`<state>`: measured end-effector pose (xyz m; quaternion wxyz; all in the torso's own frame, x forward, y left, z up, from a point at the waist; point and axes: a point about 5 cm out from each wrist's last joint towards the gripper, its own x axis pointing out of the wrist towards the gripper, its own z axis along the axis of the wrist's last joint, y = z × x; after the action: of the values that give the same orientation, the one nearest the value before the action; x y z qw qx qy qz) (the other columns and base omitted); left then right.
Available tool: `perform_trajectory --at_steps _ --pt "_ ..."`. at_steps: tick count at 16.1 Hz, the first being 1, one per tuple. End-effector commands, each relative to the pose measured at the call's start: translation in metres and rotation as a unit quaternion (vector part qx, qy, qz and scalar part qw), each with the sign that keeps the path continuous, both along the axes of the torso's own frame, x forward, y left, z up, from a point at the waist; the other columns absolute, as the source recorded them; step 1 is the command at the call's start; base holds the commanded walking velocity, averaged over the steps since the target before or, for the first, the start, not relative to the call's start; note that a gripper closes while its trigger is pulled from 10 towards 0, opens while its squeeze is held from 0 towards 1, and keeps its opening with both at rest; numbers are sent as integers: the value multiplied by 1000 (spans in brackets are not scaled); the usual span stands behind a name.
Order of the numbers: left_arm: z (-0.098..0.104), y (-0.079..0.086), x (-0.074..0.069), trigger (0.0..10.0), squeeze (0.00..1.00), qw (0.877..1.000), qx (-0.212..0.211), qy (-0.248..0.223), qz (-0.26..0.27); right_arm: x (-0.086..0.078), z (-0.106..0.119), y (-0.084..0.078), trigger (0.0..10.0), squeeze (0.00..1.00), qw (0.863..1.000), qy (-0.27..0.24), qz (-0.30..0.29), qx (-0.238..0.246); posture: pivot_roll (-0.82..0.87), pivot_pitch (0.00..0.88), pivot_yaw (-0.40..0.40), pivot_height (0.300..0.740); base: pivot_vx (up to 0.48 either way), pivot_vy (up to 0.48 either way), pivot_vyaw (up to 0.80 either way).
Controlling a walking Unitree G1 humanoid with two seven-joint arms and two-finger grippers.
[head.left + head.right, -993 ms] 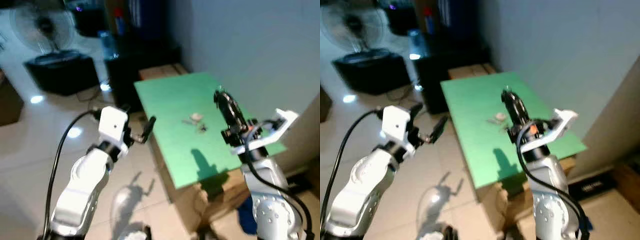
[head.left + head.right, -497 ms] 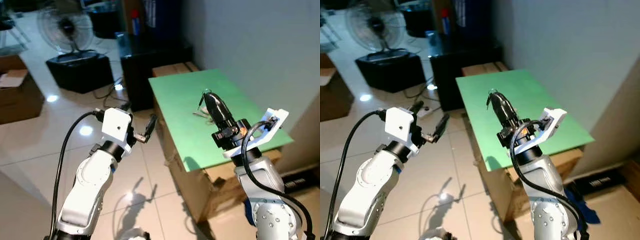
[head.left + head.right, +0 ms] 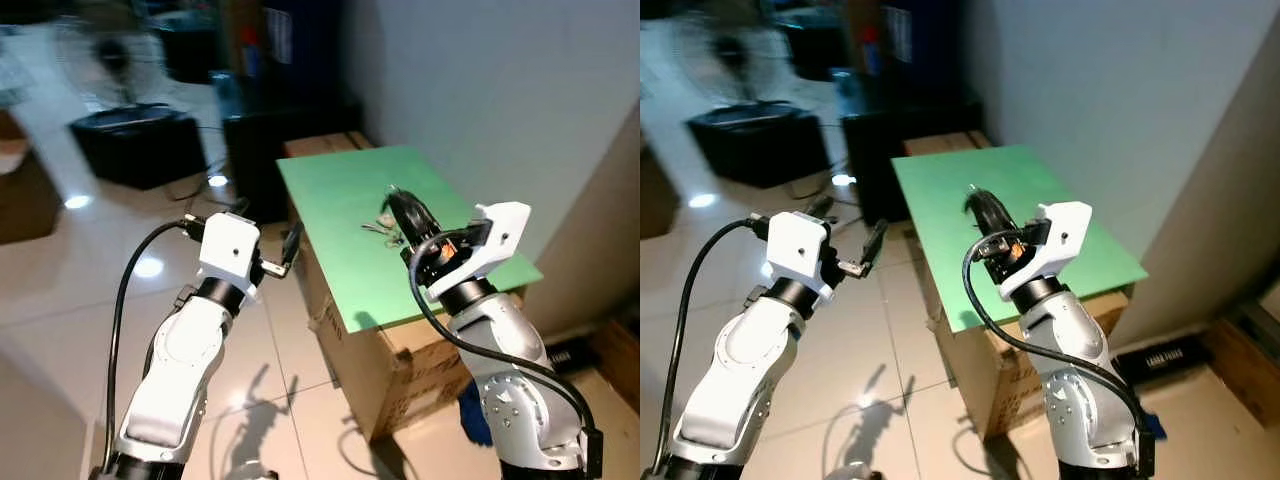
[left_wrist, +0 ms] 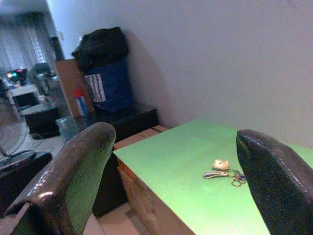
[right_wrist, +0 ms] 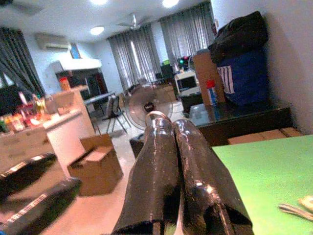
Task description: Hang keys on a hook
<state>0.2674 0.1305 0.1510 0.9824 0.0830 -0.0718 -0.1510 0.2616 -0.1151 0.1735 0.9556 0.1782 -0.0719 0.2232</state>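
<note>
The keys (image 3: 379,228) lie in a small bunch with a pale fob on the green table top (image 3: 340,185), also seen as keys (image 4: 222,169) in the left wrist view. My right gripper (image 3: 404,210) hovers well above them, over the table. Its two black fingers (image 5: 195,161) are pressed together on a small metal ring at their tips. My left gripper (image 3: 268,236) is held out over the floor, left of the table's edge. It is open, fingers (image 4: 80,166) far apart, and looks across at the keys.
The green top rests on cardboard boxes (image 3: 400,365) against a pale wall (image 3: 480,90). Behind it stand a black cabinet (image 3: 250,150) and a blue bag (image 4: 110,85). A fan (image 5: 146,105) and a cardboard box (image 5: 98,164) stand on the shiny tiled floor.
The camera has swung slightly, so the whole scene shifted a little. My right wrist has turned, with its shut gripper still well above the keys. The keys stay on the table and the left gripper stays open.
</note>
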Motion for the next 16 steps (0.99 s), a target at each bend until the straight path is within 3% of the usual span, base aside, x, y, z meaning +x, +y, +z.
perform_trajectory --at_steps 1,6,8,10,16 --pt "3 1 3 10000 0 1000 8 -8 6 3 0 -3 10000 0 1000 -1 -15 -8 -20 0 13 718 0 -315 0" --pt "0 7 8 10000 0 999 22 -3 29 4 -22 -14 10000 0 996 37 -67 -51 -28 0 21 718 0 -380 0" --pt "-3 9 10 10000 0 999 27 1 36 4 -26 -15 10000 0 995 46 -73 -51 -30 0 23 718 0 0 0" --pt "-8 10 9 10000 0 998 60 3 30 2 -30 -14 10000 0 994 48 -64 -76 -32 0 24 718 0 0 800" --pt "-6 17 11 10000 0 997 55 -11 52 2 -37 -1 10000 0 993 50 -27 -103 -19 0 8 718 0 0 800"
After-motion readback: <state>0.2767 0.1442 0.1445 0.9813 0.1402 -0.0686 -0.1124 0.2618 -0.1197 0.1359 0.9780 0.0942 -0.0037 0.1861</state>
